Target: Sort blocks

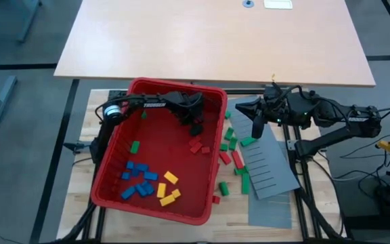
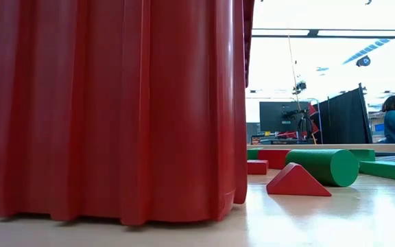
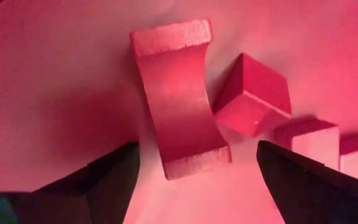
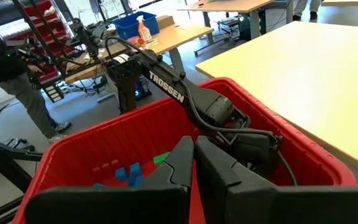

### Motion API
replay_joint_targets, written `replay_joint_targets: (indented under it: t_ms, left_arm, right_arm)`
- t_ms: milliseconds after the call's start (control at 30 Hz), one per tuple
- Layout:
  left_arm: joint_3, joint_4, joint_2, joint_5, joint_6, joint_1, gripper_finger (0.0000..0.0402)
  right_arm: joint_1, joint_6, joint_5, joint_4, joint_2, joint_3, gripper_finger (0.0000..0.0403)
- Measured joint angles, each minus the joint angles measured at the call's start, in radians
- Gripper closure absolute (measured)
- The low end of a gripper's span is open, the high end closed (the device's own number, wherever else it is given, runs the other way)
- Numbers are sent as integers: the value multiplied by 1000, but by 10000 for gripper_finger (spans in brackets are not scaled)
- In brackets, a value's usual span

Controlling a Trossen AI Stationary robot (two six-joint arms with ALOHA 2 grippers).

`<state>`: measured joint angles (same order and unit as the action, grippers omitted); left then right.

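Inside the red bin (image 1: pixel 114 163), blue, yellow and red blocks (image 1: pixel 139 181) lie roughly grouped, while green and red ones stay mixed on the surface (image 1: pixel 80 203) beside it. The left end effector (image 1: pixel 196 130), open, hovers over a curved red block (image 3: pixel 179 99); the right end effector (image 1: pixel 256 129), seemingly closed and empty, waits near the bin.

Even daylight fills the overhead view, the bright windows behind blow out the low view's background, and the left wrist view glows saturated pink inside the red bin (image 1: pixel 117 173), its dark fingers (image 3: pixel 110 180) blurred

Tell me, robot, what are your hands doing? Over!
Left gripper open over red blocks inside bin. Right gripper shut, hovering beside bin. Nothing blocking.
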<state>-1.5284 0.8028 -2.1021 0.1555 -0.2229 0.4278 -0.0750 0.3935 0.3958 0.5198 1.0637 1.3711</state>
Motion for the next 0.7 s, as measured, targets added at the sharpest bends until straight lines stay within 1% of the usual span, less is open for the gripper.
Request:
replay_joint_targets:
  t_ms: [133, 367, 500, 533, 600, 700]
  left_arm:
    - [-17, -38, -2, 2, -11, -1, 91]
    - [-17, -52, -2, 2, -45, -1, 91]
    - [-16, -49, -3, -19, -45, -2, 95]
    - [-16, -47, -3, -20, -45, -2, 103]
    - [-14, -43, -3, -23, -45, -2, 137]
    - [-14, -42, -3, -22, -39, -2, 224]
  right_arm:
    - [0, 0, 0, 0, 0, 0, 403]
    - [-1, 8, 0, 0, 0, 0, 403]
    - [-1, 10, 0, 0, 0, 0, 403]
    - [-1, 10, 0, 0, 0, 0, 403]
    - [-1, 14, 0, 0, 0, 0, 403]
    - [-1, 16, 1, 0, 0, 0, 403]
